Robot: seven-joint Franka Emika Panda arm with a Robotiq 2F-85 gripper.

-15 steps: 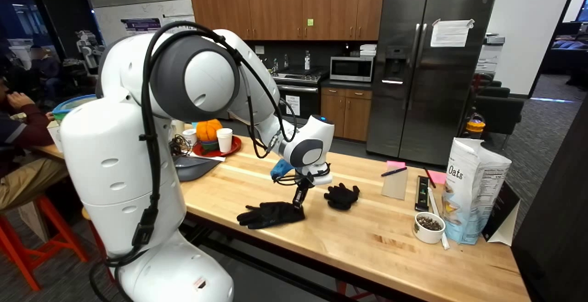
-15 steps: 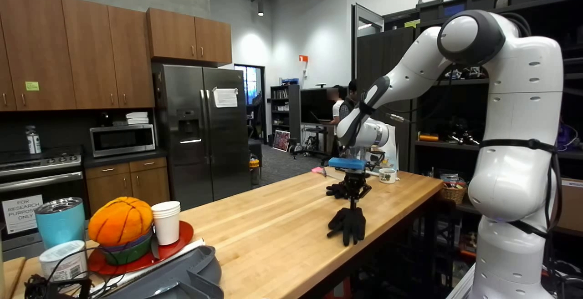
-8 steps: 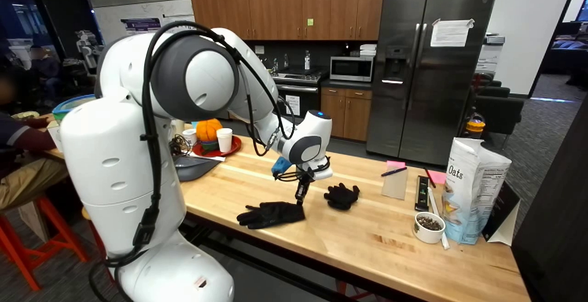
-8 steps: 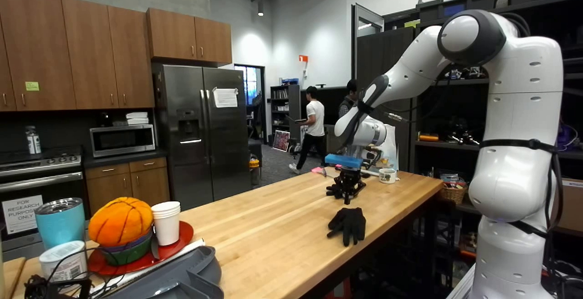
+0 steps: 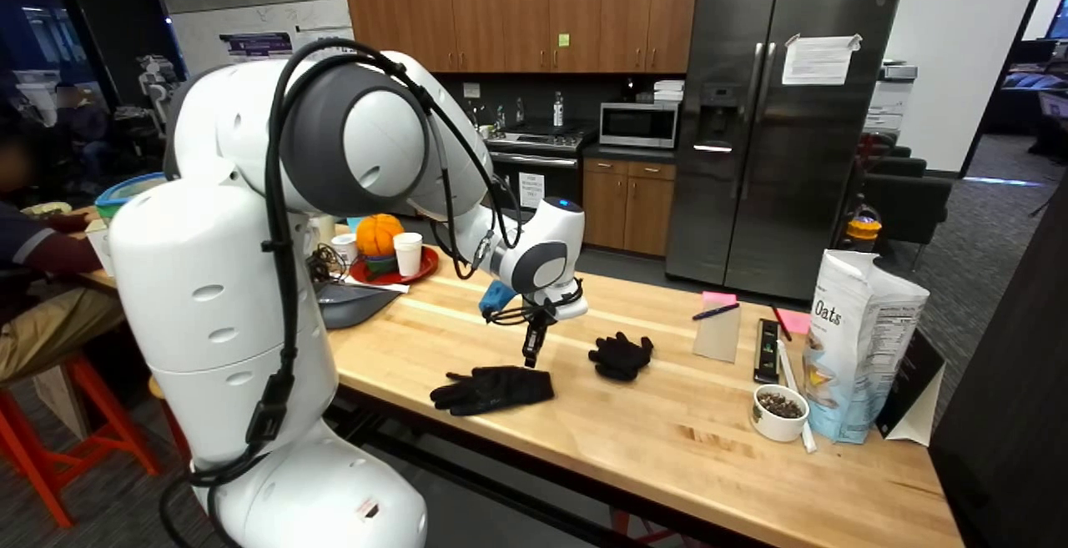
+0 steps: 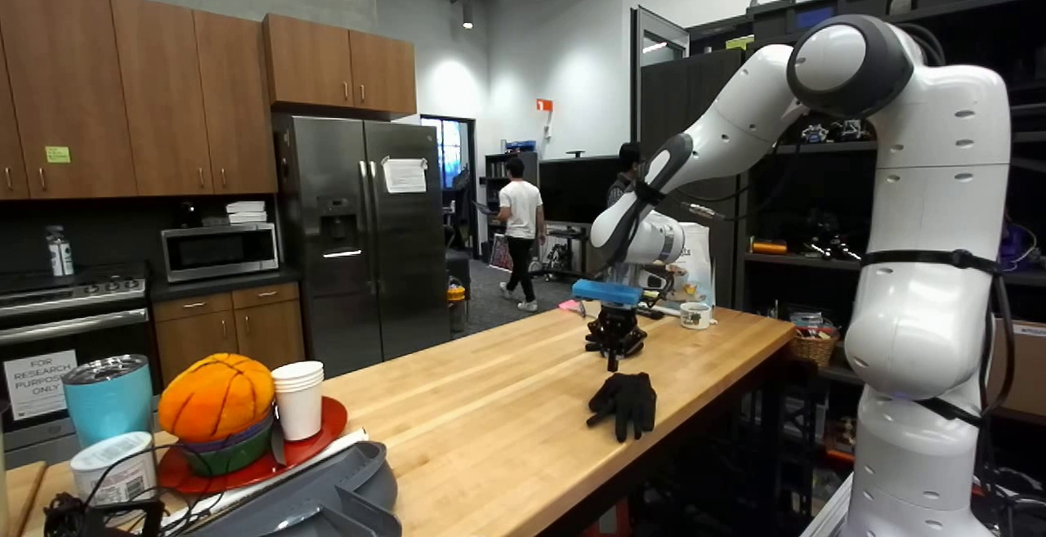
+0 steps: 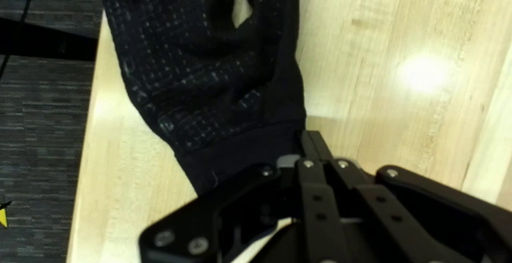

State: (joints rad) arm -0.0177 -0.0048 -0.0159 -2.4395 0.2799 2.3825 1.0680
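Observation:
My gripper [image 7: 314, 138] is shut, its two fingers side by side and nothing between them. In the wrist view the tips overlap the cuff corner of a black glove [image 7: 200, 67]. That glove lies flat near the table's edge in both exterior views, fingers spread [image 5: 492, 389] [image 6: 625, 404]. My gripper [image 5: 531, 362] [image 6: 613, 365] hangs just past its cuff end; whether the tips touch it I cannot tell. A second black glove [image 5: 621, 356], bunched up, rests to the right of the gripper in an exterior view. The gripper mostly hides it in the opposite exterior view.
On the wooden table [image 5: 659, 439] stand an oats bag [image 5: 859, 348], a small white bowl [image 5: 778, 427] of dark bits, and a tan card [image 5: 717, 338] with a pen. A red plate [image 6: 331, 427] with an orange toy basketball and cups, plus a grey dustpan [image 6: 343, 492], occupy the far end.
My gripper has risen slightly and shifted a little sideways near the flat glove's cuff, staying shut. Both gloves lie where they were. A person in a white shirt walks in the background.

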